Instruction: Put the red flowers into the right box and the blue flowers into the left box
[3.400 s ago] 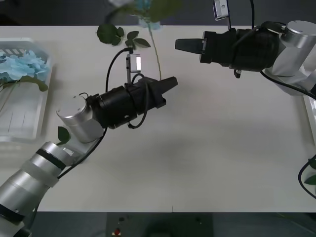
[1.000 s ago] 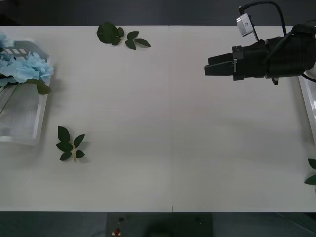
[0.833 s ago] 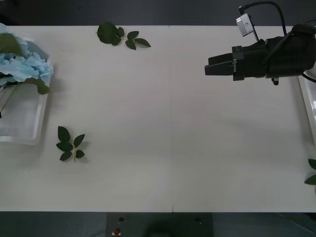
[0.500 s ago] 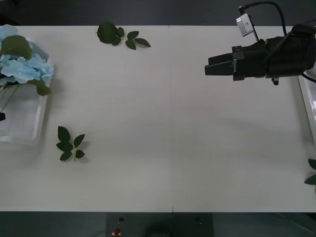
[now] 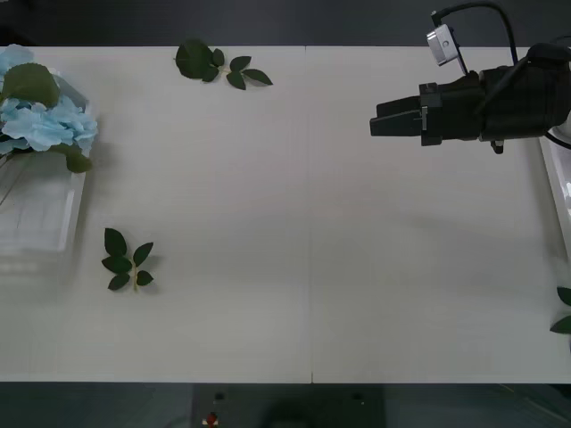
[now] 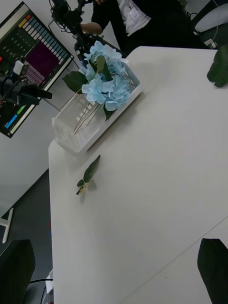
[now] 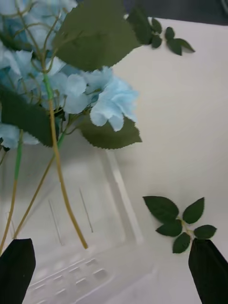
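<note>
While the white table (image 5: 303, 223) lies broad under the arms, most of it looks as it did a few seconds ago, save that the left arm, which stretched across the middle then, is gone from the front view. The left box (image 5: 36, 214) sits at the table's left edge, and the blue flowers (image 5: 45, 120) are heaped at its far end, blooms bunched together with a big green leaf now lying on top of them that was not there a second ago. From the left wrist view the left gripper (image 7: 111, 266) hangs just above that box, its black fingers spread wide at the two corners and holding nothing, with yellow-green stems running down into the tray below. The right gripper (image 5: 375, 122) hovers over the table's far right part, exactly where it was a second ago; in its own wrist view the fingers (image 6: 213, 266) stand apart, empty. A strip of the right box (image 5: 560, 192) shows at the right edge. Two leaf sprigs remain unmoved: one near the far edge (image 5: 219, 64), one just beside the left box (image 5: 125, 260).
</note>
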### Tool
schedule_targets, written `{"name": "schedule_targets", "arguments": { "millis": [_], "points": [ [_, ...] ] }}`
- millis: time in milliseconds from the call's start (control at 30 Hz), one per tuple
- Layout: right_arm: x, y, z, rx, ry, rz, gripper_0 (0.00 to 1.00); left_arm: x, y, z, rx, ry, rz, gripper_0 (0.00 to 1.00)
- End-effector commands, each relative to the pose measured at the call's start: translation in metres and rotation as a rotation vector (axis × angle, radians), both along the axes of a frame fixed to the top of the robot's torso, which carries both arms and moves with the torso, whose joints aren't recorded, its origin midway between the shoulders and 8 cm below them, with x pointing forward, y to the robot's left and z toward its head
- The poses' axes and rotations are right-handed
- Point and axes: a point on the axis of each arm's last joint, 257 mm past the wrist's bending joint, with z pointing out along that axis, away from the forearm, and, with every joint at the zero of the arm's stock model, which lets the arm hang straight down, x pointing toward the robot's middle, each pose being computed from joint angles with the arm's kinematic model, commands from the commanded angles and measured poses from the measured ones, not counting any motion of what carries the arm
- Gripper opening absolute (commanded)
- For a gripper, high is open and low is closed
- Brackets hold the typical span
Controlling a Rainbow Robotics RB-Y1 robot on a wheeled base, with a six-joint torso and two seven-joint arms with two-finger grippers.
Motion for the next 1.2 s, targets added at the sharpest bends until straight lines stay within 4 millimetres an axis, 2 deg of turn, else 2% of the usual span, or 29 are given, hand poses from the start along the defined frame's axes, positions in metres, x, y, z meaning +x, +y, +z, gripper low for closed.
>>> {"name": "schedule_targets", "arguments": {
  "millis": [33, 100, 133, 200, 233, 333, 367, 500, 567, 600, 767, 867, 967, 1200],
  "points": [
    [-0.001, 0.012, 0.025, 0.024, -0.051, 0.033, 1.00, 0.006, -0.029, 0.061, -0.011, -0.069, -0.079, 0.94],
    [-0.001, 0.012, 0.025, 0.024, -0.051, 0.033, 1.00, 0.006, -0.065, 0.082, -0.084, -0.082, -0.137, 0.94],
    [-0.001, 0.012, 0.025, 0.024, -0.051, 0.033, 1.00, 0.006, -0.075, 0.087, -0.109, -0.082, -0.151, 0.94],
    [-0.001, 0.012, 0.025, 0.024, -0.051, 0.033, 1.00, 0.007, -0.114, 0.103, -0.174, -0.092, -0.208, 0.94],
    [-0.001, 0.012, 0.025, 0.024, -0.051, 0.033, 1.00, 0.008, -0.123, 0.106, -0.182, -0.095, -0.221, 0.94],
    [-0.001, 0.012, 0.025, 0.024, -0.051, 0.033, 1.00, 0.013, -0.169, 0.113, -0.203, -0.115, -0.277, 0.98],
    [-0.001, 0.012, 0.025, 0.024, -0.051, 0.033, 1.00, 0.014, -0.175, 0.113, -0.201, -0.117, -0.284, 0.98],
    [-0.001, 0.012, 0.025, 0.024, -0.051, 0.033, 1.00, 0.013, -0.231, 0.102, -0.215, -0.125, -0.354, 1.00],
    [-0.001, 0.012, 0.025, 0.024, -0.051, 0.033, 1.00, 0.011, -0.262, 0.091, -0.230, -0.125, -0.384, 1.00],
    [-0.001, 0.012, 0.025, 0.024, -0.051, 0.033, 1.00, 0.010, -0.270, 0.088, -0.229, -0.124, -0.391, 1.00],
    [-0.001, 0.012, 0.025, 0.024, -0.051, 0.033, 1.00, 0.004, -0.333, 0.067, -0.255, -0.144, -0.429, 1.00],
    [-0.001, 0.012, 0.025, 0.024, -0.051, 0.033, 1.00, -0.003, -0.361, 0.058, -0.265, -0.151, -0.453, 1.00],
    [-0.001, 0.012, 0.025, 0.024, -0.051, 0.033, 1.00, -0.010, -0.378, 0.058, -0.268, -0.155, -0.484, 1.00],
    [-0.001, 0.012, 0.025, 0.024, -0.051, 0.033, 1.00, -0.017, -0.377, 0.055, -0.211, -0.165, -0.510, 1.00]
  ]
}}
